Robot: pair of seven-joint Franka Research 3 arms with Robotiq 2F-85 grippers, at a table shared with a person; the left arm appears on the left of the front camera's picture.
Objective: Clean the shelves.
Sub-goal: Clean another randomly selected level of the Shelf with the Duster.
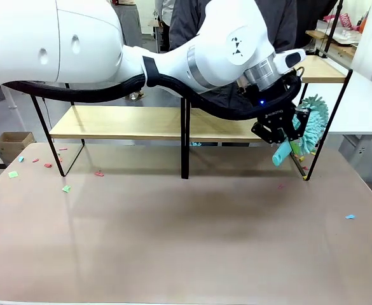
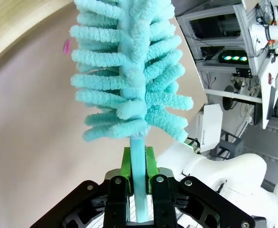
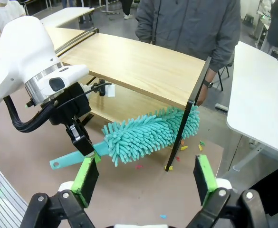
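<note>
With the left gripper (image 1: 286, 141) fingers clamped on the duster (image 3: 148, 133) handle and the right gripper (image 3: 146, 178) fingers spread wide and empty, the duster's long axis slants across the shelves (image 1: 154, 122), head at the lower board's right-end post.

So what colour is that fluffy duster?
Turquoise, the duster, handle included; the left wrist view shows it best.
</note>
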